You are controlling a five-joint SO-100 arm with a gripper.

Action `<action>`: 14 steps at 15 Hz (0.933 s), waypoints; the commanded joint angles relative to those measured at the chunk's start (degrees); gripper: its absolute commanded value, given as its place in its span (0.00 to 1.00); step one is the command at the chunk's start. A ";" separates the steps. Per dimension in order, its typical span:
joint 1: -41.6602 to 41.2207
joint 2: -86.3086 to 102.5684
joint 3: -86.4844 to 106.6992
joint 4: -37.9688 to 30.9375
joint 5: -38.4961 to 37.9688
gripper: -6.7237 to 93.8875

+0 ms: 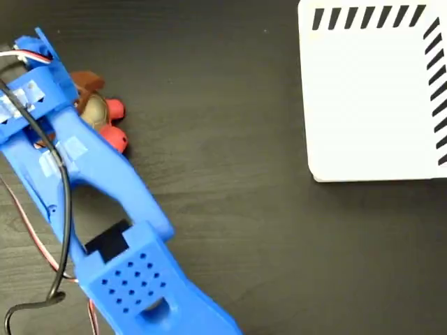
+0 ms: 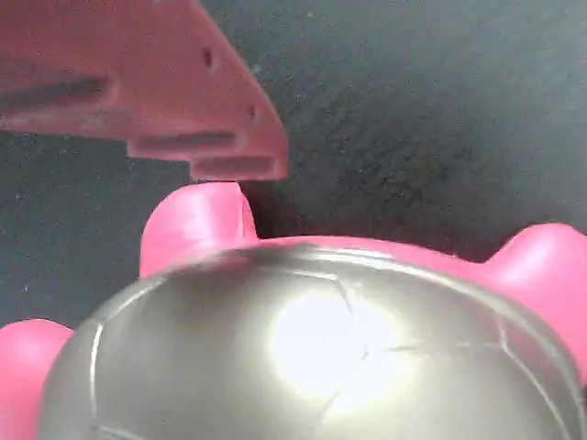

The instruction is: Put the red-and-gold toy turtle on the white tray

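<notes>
At the surface's (image 1: 230, 174) left, the gripper (image 1: 84, 105) is closing over the red-and-gold toy turtle (image 1: 105, 118) — grasp unconfirmed, I cannot tell — next, carrying it to the white tray (image 1: 370, 105).

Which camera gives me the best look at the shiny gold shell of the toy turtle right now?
The wrist view: the red-and-gold toy turtle's domed shell fills the lower frame, with its feet showing around it. In the fixed view the turtle is small and half hidden behind the blue arm, far from the white tray.

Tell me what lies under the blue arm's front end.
In the fixed view the red-and-gold toy turtle lies partly under the gripper: gold shell and two red feet show. The rest is covered. The wrist view shows a finger above the shell. The white tray holds nothing.
</notes>
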 commanded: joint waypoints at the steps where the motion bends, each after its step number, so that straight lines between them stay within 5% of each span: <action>1: 0.00 1.49 -2.46 -0.44 -0.18 0.71; 4: 0.09 0.09 -2.20 -2.29 -0.44 0.69; 10: 0.09 0.18 -2.46 -2.64 -0.53 0.45; 14: 0.88 4.83 -2.11 -2.37 -0.70 0.03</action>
